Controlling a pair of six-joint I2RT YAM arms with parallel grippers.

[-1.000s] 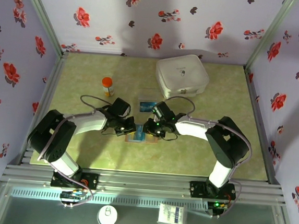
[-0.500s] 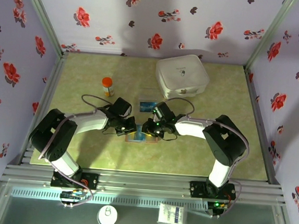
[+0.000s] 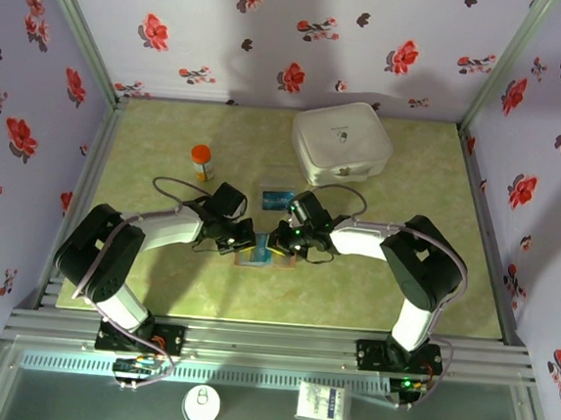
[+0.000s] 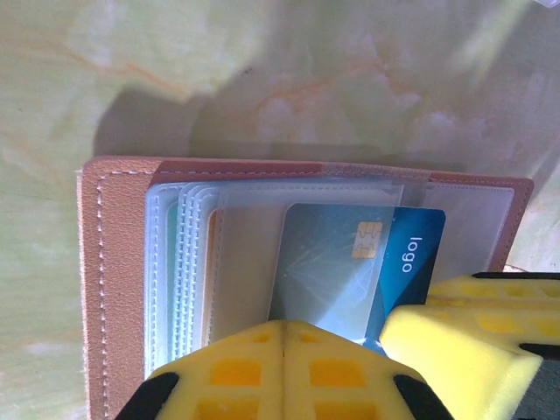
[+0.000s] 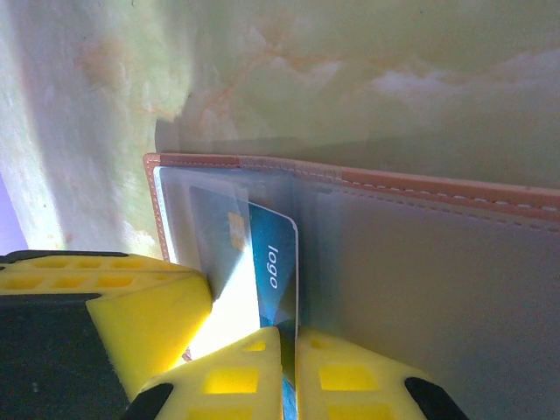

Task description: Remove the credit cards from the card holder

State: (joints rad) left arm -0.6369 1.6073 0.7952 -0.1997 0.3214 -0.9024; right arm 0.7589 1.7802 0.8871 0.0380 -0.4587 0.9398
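Observation:
The card holder (image 4: 114,262), a tan-brown leather wallet, lies open on the table with its clear sleeves facing up. A blue credit card (image 4: 350,271) with a chip and the word "logo" sticks partway out of a sleeve. My right gripper (image 5: 289,341) is closing around that card's (image 5: 267,262) edge. My left gripper (image 4: 284,328) is shut, its tips pressed on the sleeves beside the card. In the top view both grippers meet over the card holder (image 3: 255,257), the left gripper (image 3: 243,238) on its left and the right gripper (image 3: 280,241) on its right. A second blue card (image 3: 277,198) lies flat on the table just behind.
A white rounded case (image 3: 342,142) stands at the back right. An orange-capped bottle (image 3: 202,161) stands at the back left. Flowered walls close in the table on three sides, and the arm bases sit at the near edge.
My right gripper's fingers are closing around the blue card's edge. Both arms have stayed almost where they were.

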